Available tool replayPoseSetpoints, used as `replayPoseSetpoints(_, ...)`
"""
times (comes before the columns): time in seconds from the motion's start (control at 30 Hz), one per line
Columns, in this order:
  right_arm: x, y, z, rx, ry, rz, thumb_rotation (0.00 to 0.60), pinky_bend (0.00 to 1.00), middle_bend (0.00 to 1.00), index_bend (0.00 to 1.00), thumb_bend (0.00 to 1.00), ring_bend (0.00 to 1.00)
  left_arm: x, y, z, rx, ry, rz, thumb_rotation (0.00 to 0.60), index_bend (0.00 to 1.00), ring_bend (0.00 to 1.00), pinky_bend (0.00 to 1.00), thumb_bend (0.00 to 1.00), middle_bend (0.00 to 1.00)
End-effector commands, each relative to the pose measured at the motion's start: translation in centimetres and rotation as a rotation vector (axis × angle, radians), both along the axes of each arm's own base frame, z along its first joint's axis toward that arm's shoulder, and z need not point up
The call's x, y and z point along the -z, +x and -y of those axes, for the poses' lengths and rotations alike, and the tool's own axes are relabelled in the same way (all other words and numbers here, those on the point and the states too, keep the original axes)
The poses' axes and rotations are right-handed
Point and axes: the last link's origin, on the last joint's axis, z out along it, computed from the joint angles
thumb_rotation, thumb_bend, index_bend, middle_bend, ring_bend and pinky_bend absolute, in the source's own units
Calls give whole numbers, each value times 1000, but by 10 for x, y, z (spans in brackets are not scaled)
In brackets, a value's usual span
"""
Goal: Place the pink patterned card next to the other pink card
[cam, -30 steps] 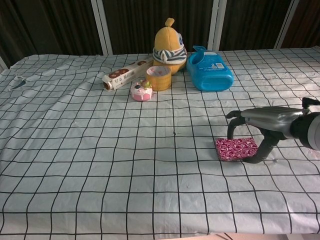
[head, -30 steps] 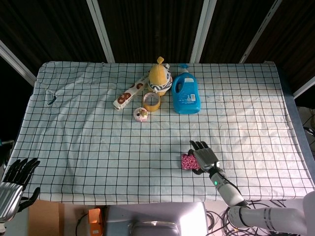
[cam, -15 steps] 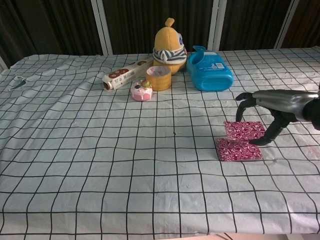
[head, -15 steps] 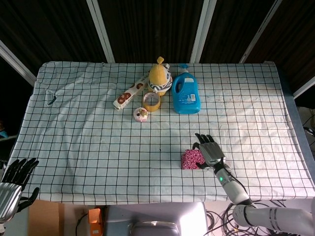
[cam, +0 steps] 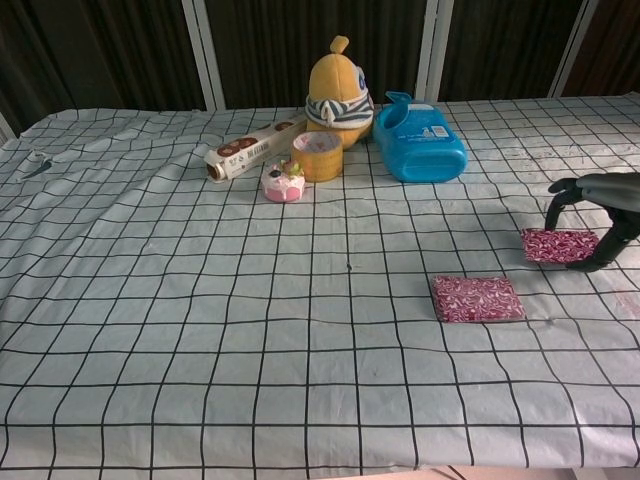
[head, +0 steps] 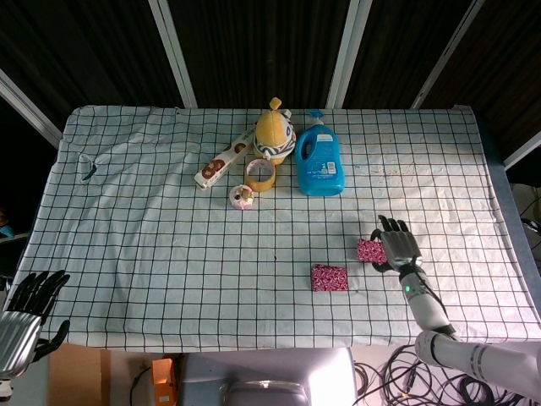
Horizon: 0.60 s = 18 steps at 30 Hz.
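The pink patterned card (head: 369, 250) is pinched in the right hand (head: 398, 247), thumb and fingers clasped on its edges; in the chest view (cam: 557, 245) it looks lifted just off the cloth. The other pink patterned card (head: 328, 277) lies flat on the table (head: 152, 254), which is covered in a white cloth with a black grid, near the held card and to its left, the two apart. Toward the far edge stand a blue detergent bottle lying on its back (head: 319, 164), a yellow plush toy with a striped band (head: 274, 134), a yellow tape roll (head: 259, 175), a small pink cupcake-like toy (head: 242, 198) and a white roll of biscuits (head: 224, 160). The left hand (head: 22, 321) hangs off the table's near left corner, fingers spread and holding nothing.
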Motion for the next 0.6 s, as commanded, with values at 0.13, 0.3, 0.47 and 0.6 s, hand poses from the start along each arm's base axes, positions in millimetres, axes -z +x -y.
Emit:
replayPoseSetpoints(0.13, -4, -2, -9, -21, 25, 11, 600, 2, 0, 255, 202, 0, 1, 0, -3, -8, -3, 0, 600, 0, 0, 0, 432, 66)
replayPoseSetpoints(0.3, -18, 2, -20, -60, 11, 25, 600, 2, 0, 195, 201, 0, 0, 1, -1, -2, 0, 4, 600, 0, 0, 0, 432, 66)
replayPoseSetpoints(0.47, -24, 22, -37, -130, 24, 79, 600, 2, 0, 220, 202, 0, 0, 1, -2, 2, -3, 3, 600, 0, 0, 0, 433, 67)
replayPoseSetpoints(0.6, -10, 44, -51, -207, 80, 93, 600, 2, 0, 239, 202, 0, 2, 2, -2, 4, -11, -1, 600, 0, 0, 0, 433, 67)
